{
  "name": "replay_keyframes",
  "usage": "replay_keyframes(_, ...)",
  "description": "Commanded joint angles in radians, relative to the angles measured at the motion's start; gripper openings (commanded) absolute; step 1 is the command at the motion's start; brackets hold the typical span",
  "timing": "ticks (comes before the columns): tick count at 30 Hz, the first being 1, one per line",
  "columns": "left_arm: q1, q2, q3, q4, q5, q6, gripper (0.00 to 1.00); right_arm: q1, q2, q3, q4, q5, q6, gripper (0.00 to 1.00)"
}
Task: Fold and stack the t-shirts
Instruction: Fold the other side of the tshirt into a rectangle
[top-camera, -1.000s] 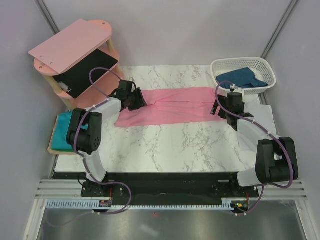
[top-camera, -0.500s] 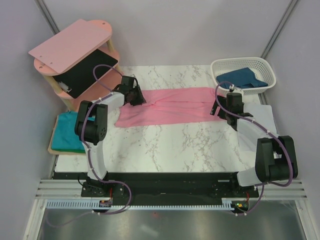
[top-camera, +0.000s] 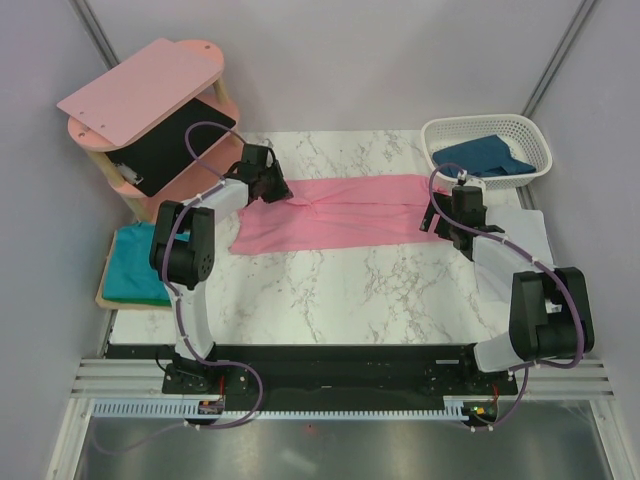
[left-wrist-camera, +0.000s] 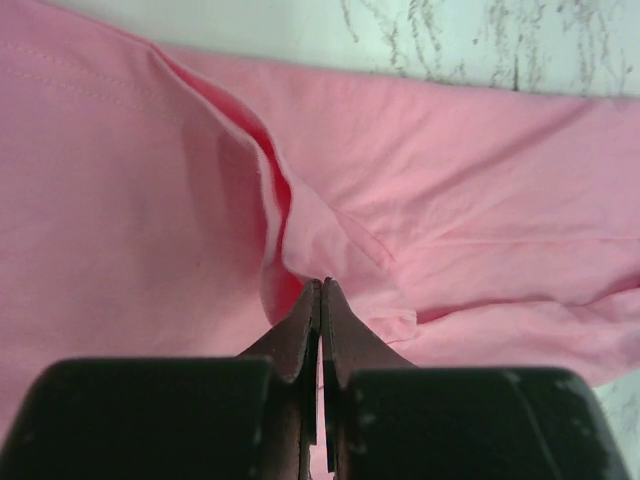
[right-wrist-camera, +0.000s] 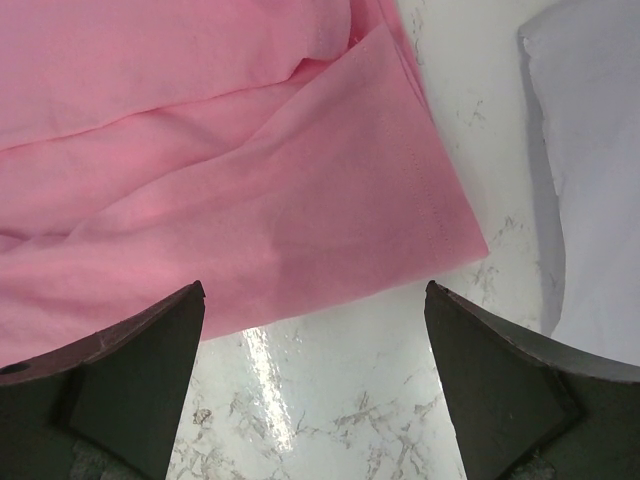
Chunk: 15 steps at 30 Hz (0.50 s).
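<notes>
Pink cotton t-shirt (top-camera: 340, 210): first fold in hand.
Your left claw (left-wrist-camera: 320, 292) pinches its cloth; your right claw (right-wrist-camera: 315, 292) gapes above, so clamp that corner next.

The light pink t-shirt (top-camera: 340, 212) is one plain colour across the middle of the frame, its folds shading to deeper rose in the left wrist view. The counter (top-camera: 330, 290) is white marble with fine grey veins. At the left edge is a teal t-shirt (top-camera: 125, 260). At upper right is a dark blue t-shirt (top-camera: 485, 155) in a white lattice basket (top-camera: 478, 121). The shelf unit (top-camera: 140, 85) at upper left is pink with a black panel (top-camera: 182, 140). The left gripper (left-wrist-camera: 321, 285) and right gripper (right-wrist-camera: 314, 290) have black jaws. The sheet (right-wrist-camera: 590, 150) at right looks white, perhaps faintly lilac.
</notes>
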<state>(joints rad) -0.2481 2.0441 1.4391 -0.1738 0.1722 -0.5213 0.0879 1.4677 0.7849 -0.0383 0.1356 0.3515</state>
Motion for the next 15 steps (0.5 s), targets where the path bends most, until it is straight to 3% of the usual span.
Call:
replay_keyframes(1,0.007,-0.021,0.073,0.062,0.065,-0.048,0.02,0.003,0.008,0.01,0.031,-0.004,0.003,0.98)
replay_keyframes(6,0.006,0.025,0.167,0.085,0.134,-0.074,0.06,0.003,0.006,0.007,0.031,0.01,0.0,0.98)
replay_keyframes(8,0.007,0.034,0.184,0.115,0.197,-0.08,0.43,0.003,0.003,0.005,0.031,0.004,0.001,0.98)
replay_keyframes(9,0.007,0.034,0.185,0.143,0.222,-0.085,0.69,0.003,0.0,0.004,0.052,0.004,0.0,0.98)
replay_keyframes(11,0.007,0.019,0.173,0.158,0.281,-0.094,0.75,0.003,-0.001,-0.004,0.055,0.013,-0.005,0.98)
replay_keyframes(12,0.007,0.01,0.159,0.169,0.297,-0.095,0.99,0.003,-0.004,-0.004,0.054,0.022,-0.005,0.98)
replay_keyframes(15,0.007,-0.077,0.063,0.195,0.279,-0.088,1.0,0.003,-0.007,-0.007,0.046,0.042,-0.005,0.98)
